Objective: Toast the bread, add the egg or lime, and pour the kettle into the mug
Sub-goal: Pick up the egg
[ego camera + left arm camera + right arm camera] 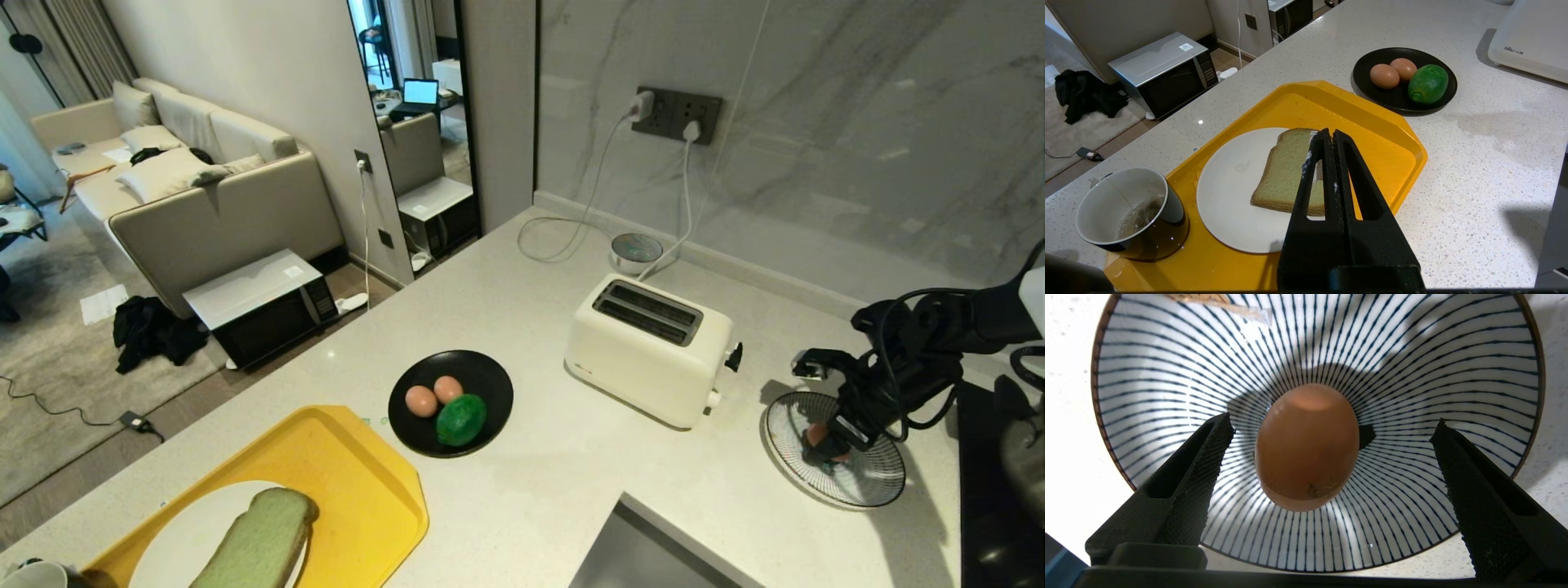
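We see the egg [1306, 447] lying in the middle of the striped bowl [1453, 375], and we use this bowl as our landmark. Our right gripper [1331, 433] hangs just above the bowl, with its jaws wide open and nothing in them. One finger is on each side of the egg, and neither one touches it. The egg's long way points along the gap between the fingers, so we think a squeeze would meet its narrow sides. The right arm is by far the nearer one.

Well away from the bowl, past the toaster [649, 347], our left gripper [1327, 136] is closed tight on nothing, above the bread [1284, 171] on its white plate [1229, 196].
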`<state>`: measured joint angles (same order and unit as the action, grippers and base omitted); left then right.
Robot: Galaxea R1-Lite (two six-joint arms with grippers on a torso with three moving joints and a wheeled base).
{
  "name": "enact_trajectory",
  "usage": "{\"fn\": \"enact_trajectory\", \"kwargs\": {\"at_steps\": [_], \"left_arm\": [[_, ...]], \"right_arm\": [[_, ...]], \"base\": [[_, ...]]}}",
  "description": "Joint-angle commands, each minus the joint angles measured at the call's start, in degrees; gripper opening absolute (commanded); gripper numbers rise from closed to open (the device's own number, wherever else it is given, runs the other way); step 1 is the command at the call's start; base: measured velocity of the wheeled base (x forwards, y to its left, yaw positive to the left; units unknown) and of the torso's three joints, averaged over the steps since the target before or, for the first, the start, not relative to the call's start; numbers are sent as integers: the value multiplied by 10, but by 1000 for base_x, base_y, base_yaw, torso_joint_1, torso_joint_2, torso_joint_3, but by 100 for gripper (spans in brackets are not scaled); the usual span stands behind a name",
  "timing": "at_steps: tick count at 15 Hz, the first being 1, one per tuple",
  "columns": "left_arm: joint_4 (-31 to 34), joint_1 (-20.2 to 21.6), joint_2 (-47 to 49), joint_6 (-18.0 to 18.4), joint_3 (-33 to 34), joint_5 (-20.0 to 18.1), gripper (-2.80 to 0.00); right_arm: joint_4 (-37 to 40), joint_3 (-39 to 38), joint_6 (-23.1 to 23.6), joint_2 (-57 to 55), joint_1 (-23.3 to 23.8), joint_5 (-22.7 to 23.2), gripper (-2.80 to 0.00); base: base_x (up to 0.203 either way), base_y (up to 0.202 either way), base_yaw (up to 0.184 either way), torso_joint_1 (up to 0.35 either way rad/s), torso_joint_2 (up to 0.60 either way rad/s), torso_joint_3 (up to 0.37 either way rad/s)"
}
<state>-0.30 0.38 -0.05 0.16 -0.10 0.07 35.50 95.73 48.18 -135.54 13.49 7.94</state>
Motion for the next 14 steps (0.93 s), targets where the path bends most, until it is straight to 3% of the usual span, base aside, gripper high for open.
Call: {"fn": "enact_trajectory", "kwargs": {"at_steps": [1,8,9,14], "left_arm": [[0,1,0,0,0,0,-280],[0,0,0,0,0,0,-280],[0,0,0,0,0,0,-280],[0,0,0,0,0,0,-280]], "right_arm": [[3,3,-1,-3,-2,1,0],[5,12,-2,-3,-2,-9,0],[6,10,-1,-2,-3,-10,-280],[7,8,-1,0,-6,-10,-280]], "base": [[0,0,0,0,0,0],[0,0,0,0,0,0],[0,0,0,0,0,0],[0,0,0,0,0,0]]}}
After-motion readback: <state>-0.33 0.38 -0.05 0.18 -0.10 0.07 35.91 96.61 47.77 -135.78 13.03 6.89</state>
